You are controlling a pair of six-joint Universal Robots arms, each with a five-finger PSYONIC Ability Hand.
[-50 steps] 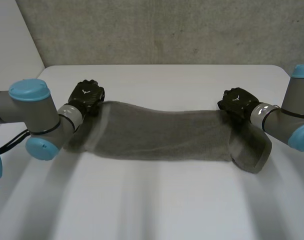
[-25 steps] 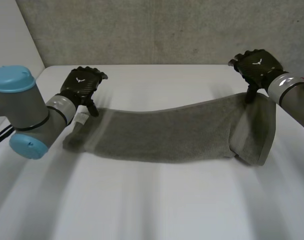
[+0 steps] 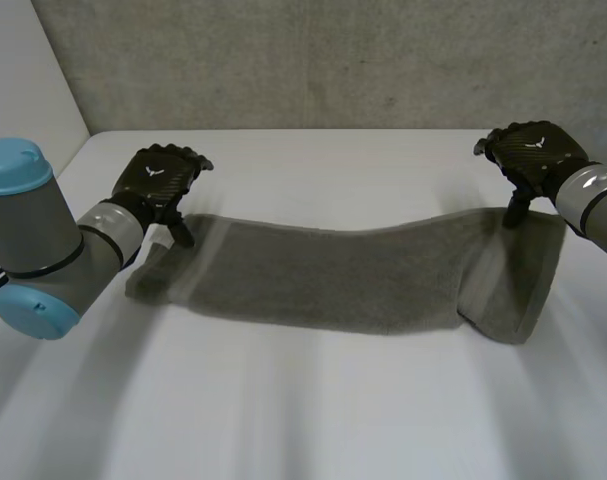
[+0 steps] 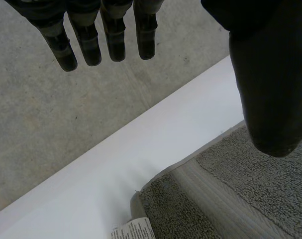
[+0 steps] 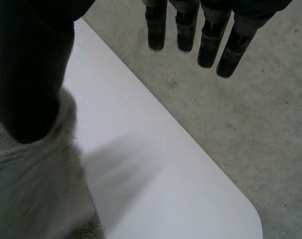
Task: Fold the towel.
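The towel (image 3: 343,275) lies across the table (image 3: 313,410) in a long band from my left to my right. My left hand (image 3: 158,177) is above its far left corner, near the label (image 4: 133,230). My right hand (image 3: 531,152) is at its far right corner, thumb touching the edge.

Head view looks down from behind; wrist views close, sharing towel (image 3: 333,280).

— How is the table (image 3: 313,400) lit?
— It is lit softly and evenly; its white top is rendered bright, the concrete wall (image 3: 313,60) behind it dimmer.
— Are shadows cast?
— A faint, soft-edged one is cast along the near edge of the towel (image 3: 343,275). In the wrist views the left hand (image 4: 270,74) and right hand (image 5: 26,64) are seen as dark masses against the bright table.
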